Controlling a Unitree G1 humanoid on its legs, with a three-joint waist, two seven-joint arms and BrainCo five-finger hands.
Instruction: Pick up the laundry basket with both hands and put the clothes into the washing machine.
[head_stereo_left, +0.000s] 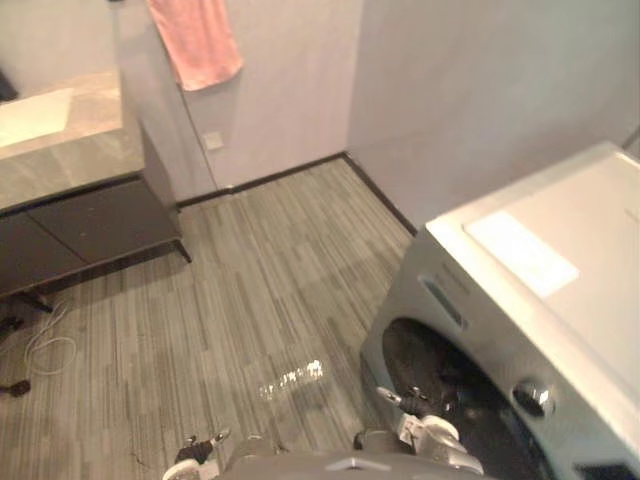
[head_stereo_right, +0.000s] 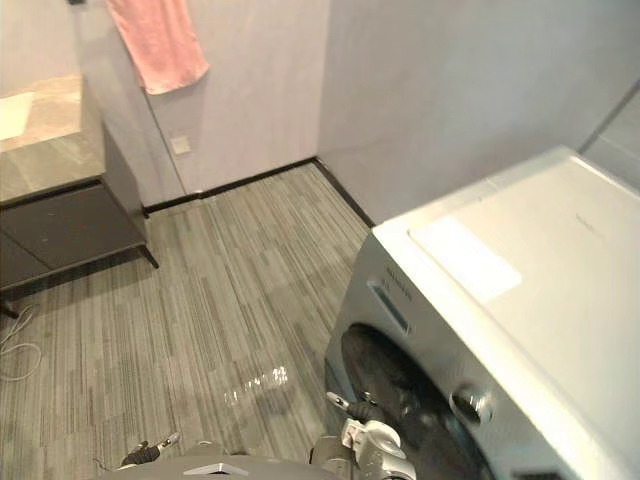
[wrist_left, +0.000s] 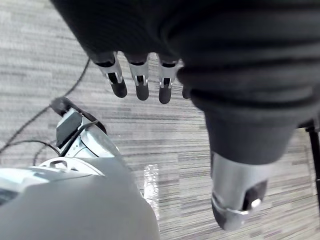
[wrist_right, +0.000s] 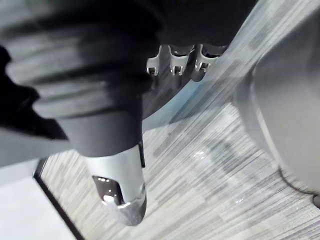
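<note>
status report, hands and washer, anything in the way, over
Left hand open, empty. Right hand open, empty, low by the washing machine front. Nothing lifted yet. Clear plastic bottle and loose cables seen on the floor.

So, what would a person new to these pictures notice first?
The white washing machine on the right stands out most, with its dark round door low on the front. Next comes the pink towel hanging on the wall at the upper left, near a dark cabinet with a stone-look top.
</note>
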